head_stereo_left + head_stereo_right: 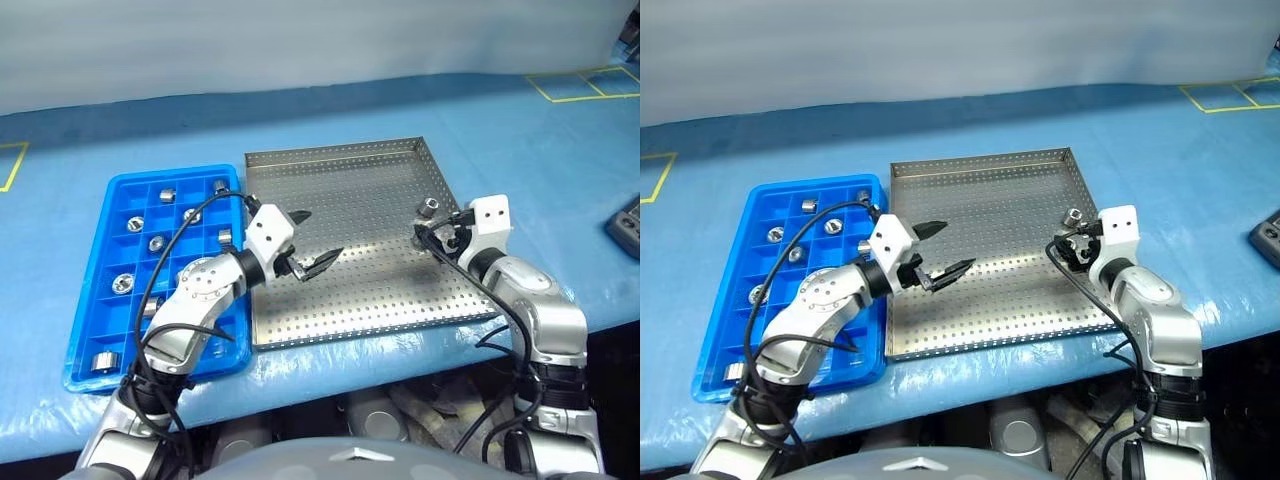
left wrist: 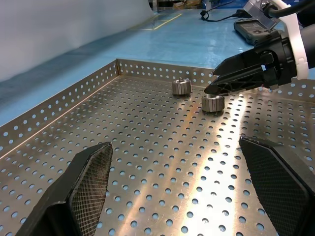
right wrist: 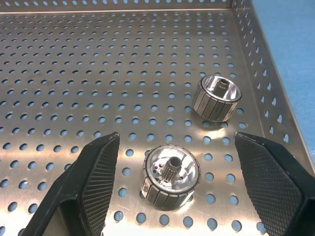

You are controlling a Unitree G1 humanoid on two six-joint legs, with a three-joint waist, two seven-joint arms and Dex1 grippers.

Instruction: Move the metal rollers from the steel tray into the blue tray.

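The step in hand looks like the pick-up of 1 of the last 2 metal rollers (image 3: 171, 177) left on the steel tray (image 1: 340, 300). In the right wrist view the nearer roller stands on end on the perforated floor, between the 2 black fingers (image 3: 93, 172) of the right gripper (image 1: 432, 236), whose jaws are open on either side of it and touch nothing. The next move, as I judge it, calls for the jaws to come down around this roller and close squarely on its ribbed side, then lift it clear of the low rim.

The second roller (image 3: 216, 97) sits just beyond the first, nearer the tray's right wall and outside the jaws.

The left gripper (image 1: 312, 243) hangs over the tray's left half, jaws wide open and empty, well apart from both rollers.

Farther left on the counter (image 1: 560, 170), the blue tray (image 1: 95, 300) lies beside the steel tray and already holds several rollers in its compartments.
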